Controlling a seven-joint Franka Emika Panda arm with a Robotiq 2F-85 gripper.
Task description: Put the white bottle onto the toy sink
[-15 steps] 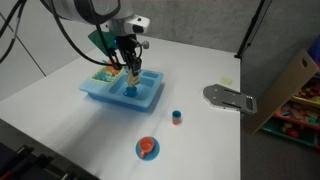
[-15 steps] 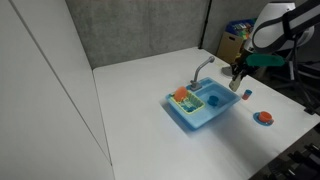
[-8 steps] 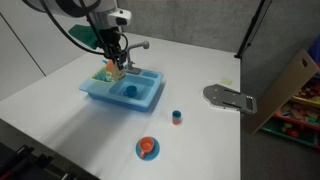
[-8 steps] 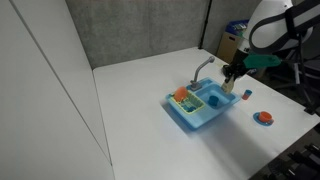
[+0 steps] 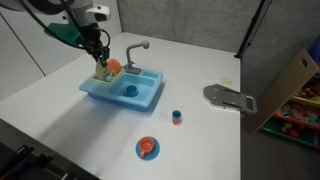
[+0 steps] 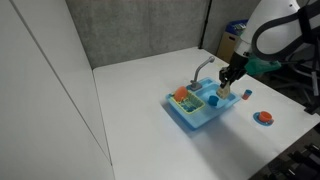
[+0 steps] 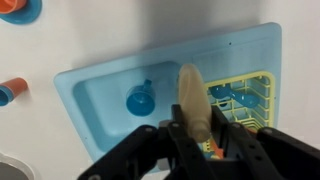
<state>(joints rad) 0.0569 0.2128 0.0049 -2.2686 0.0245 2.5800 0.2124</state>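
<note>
The light blue toy sink [image 5: 140,98] stands on the white table, with a grey faucet [image 5: 138,47], and it shows in both exterior views [image 6: 193,118]. In the wrist view the sink [image 7: 95,85] lies below, with a blue cup [image 7: 141,98] in its basin and a yellow rack [image 7: 250,92] beside it. My gripper [image 7: 195,125] is shut on the white bottle [image 7: 192,95], a small tan-white bottle. It hangs over the border between basin and rack. In an exterior view the gripper [image 5: 101,64] hovers over the rack end, and in the other it [image 6: 228,82] is beside the faucet [image 6: 203,67].
A small blue-and-red cylinder [image 5: 177,117] and an orange piece with a blue disc [image 5: 147,149] lie on the table in front of the sink. A grey metal plate [image 5: 230,97] lies at the table's edge. A cardboard box [image 5: 292,85] stands beyond the table. An orange item [image 5: 113,68] sits in the rack.
The gripper, still shut on the bottle, has moved from over the basin toward the rack end of the sink.
</note>
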